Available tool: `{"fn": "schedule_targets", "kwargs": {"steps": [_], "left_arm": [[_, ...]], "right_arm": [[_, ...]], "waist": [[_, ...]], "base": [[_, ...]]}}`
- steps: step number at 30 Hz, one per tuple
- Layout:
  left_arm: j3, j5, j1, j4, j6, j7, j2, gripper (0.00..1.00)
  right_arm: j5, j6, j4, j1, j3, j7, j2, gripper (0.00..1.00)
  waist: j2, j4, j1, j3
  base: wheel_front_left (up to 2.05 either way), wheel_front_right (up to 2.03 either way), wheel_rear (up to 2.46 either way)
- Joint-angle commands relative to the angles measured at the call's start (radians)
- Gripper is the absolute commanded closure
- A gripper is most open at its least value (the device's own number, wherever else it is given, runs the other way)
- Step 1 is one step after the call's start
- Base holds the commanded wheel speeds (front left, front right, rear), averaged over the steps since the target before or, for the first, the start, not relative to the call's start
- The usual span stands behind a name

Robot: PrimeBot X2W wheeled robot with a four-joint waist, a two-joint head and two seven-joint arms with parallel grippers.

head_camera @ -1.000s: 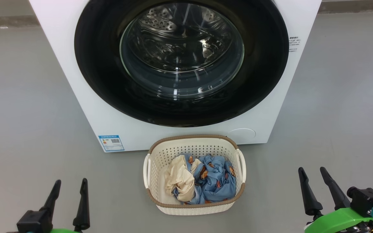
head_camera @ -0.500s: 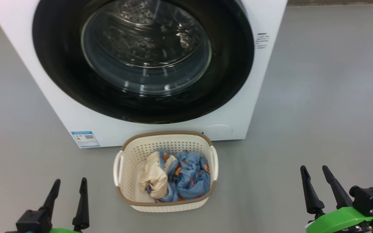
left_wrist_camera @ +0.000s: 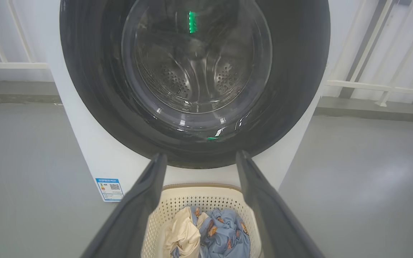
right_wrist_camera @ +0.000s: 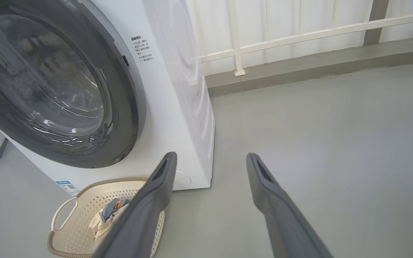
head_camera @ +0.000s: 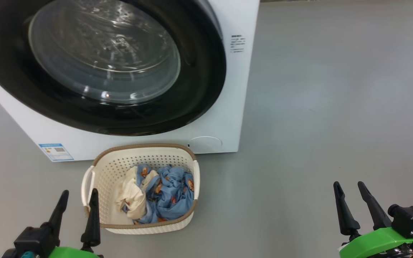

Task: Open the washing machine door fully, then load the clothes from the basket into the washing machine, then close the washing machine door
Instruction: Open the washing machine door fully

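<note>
The washing machine door (head_camera: 102, 57), closed, fills the upper left; the basket (head_camera: 142, 147) of clothes (head_camera: 163, 193) sits just below it, probably for short carries to the drum (left_wrist_camera: 170, 77). The left gripper (head_camera: 79, 192) and right gripper (head_camera: 348, 184) hover at the bottom corners, fingers parted and empty. The blue label sticker (head_camera: 56, 152) and side print (head_camera: 237, 43) are illegible.

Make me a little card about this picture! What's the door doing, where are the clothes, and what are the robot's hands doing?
Door: the door is shut on the washing machine
Clothes: the clothes, cream and blue, are piled in the basket
Basket: on the floor, right in front of the machine
Left gripper: open, holding nothing
Right gripper: open, holding nothing
</note>
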Motion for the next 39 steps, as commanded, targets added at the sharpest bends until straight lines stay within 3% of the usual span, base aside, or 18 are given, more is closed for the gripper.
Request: {"fn": "schedule_targets", "kwargs": {"steps": [1, 16, 19, 20, 28, 30, 33, 39], "left_arm": [[0.032, -0.006, -0.038, -0.031, -0.002, -0.006, 0.019, 0.0], [0.024, -0.011, -0.034, -0.025, -0.002, -0.006, 0.011, 0.0], [0.021, -0.013, -0.03, -0.026, -0.002, -0.006, 0.003, 0.0], [0.02, -0.014, -0.03, -0.026, -0.002, -0.006, 0.0, 0.0], [0.012, -0.02, -0.039, -0.022, -0.003, -0.006, -0.016, 0.0], [0.001, -0.022, -0.049, -0.022, -0.003, -0.006, -0.02, 0.0], [-0.008, -0.023, -0.056, -0.022, -0.003, -0.006, -0.023, 0.0], [-0.034, -0.03, -0.082, -0.022, -0.003, -0.006, -0.03, 0.0]], "right_arm": [[-0.019, 0.001, -0.027, -0.036, 0.024, -0.013, -0.003, 0.0], [-0.014, 0.001, -0.018, -0.066, 0.023, -0.013, 0.007, 0.0], [0.005, 0.001, -0.016, -0.087, 0.03, -0.013, 0.014, 0.93], [0.016, 0.001, -0.016, -0.097, 0.033, -0.013, 0.017, 1.0], [0.173, 0.001, -0.023, -0.219, 0.042, -0.013, 0.038, 1.0], [0.294, 0.001, -0.019, -0.271, 0.045, -0.013, 0.044, 1.0], [0.381, 0.001, -0.012, -0.307, 0.057, -0.013, 0.041, 1.0], [0.742, 0.001, -0.009, -0.414, 0.127, -0.012, -0.023, 1.0]], "waist": [[0.0, 0.0, 0.0, 0.002], [0.0, 0.0, 0.0, 0.01], [0.0, 0.004, 0.0, 0.013], [0.0, 0.006, 0.0, 0.016], [0.0, 0.026, 0.0, 0.034], [0.0, 0.042, 0.0, 0.045], [0.0, 0.053, 0.0, 0.054], [0.0, 0.096, 0.0, 0.095]], "base": [[0.73, 0.73, -1.45], [0.2, 0.2, -0.4], [0.0, 0.0, 0.0], [0.0, 0.0, 0.0], [0.0, 0.0, 0.0], [0.0, 0.0, 0.0], [0.0, 0.0, 0.0], [0.0, 0.0, 0.0]]}}
